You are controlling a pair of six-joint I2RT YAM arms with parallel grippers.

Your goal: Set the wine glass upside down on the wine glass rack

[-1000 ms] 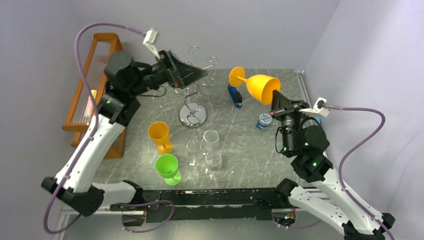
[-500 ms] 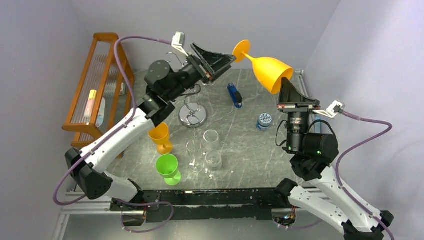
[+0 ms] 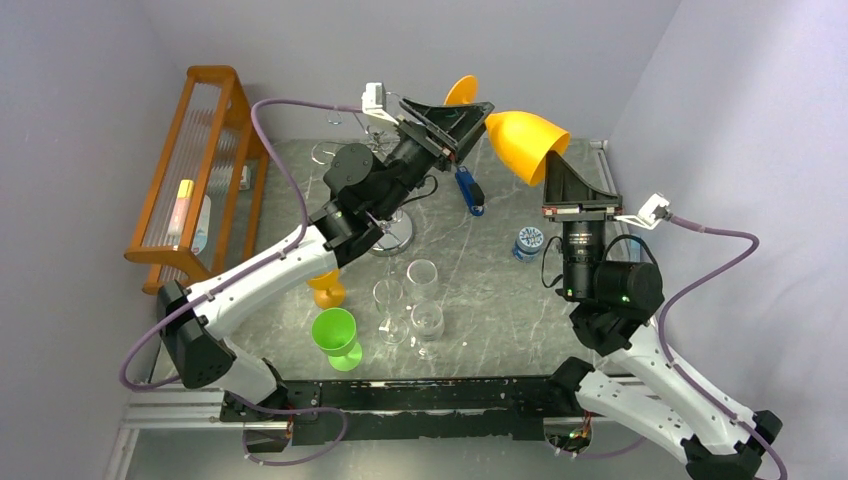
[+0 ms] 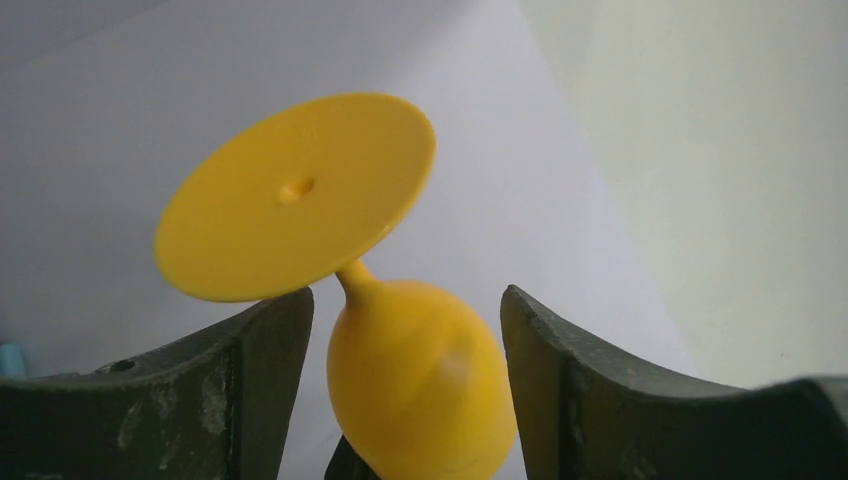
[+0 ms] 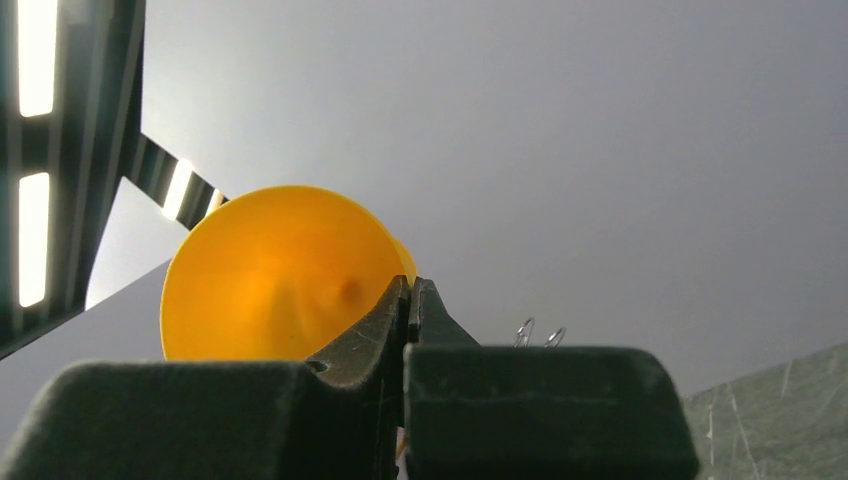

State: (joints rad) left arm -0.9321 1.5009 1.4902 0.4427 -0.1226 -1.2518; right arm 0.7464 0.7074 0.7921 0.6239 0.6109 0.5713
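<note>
While the right gripper point(image 3: 549, 165) pinches the rim of the yellow-orange wine glass point(image 3: 522, 140) with its jaws pressed nearly together, the glass hangs in the air well off the table point(image 3: 500, 300), to the right of the wine glass rack point(image 3: 400, 236) and not touching it. It lies tilted nearly on its side, its round foot pointing back toward the rack and its mouth facing the right gripper. From the right wrist, the fingertips of that gripper point(image 5: 408, 290) meet on the edge of the bowl point(image 5: 275, 270), whose hollow faces the camera. The left gripper point(image 3: 475, 114) is spread wide on either side of the glass near its stem. From the left wrist, its two dark fingers point(image 4: 250, 400) stand apart with the bowl point(image 4: 420, 390) between them and the foot above the left one; whether either finger touches the glass cannot be told. Most of the rack is hidden behind the left arm, only part of its mirrored base and some wire hooks showing. In front of the rack stand an orange goblet point(image 3: 326, 290), a green goblet point(image 3: 336, 336) and three clear glasses point(image 3: 422, 276). A blue object point(image 3: 468, 191) lies just right of the rack, and an orange wooden shelf point(image 3: 200, 150) stands far to its left.
</note>
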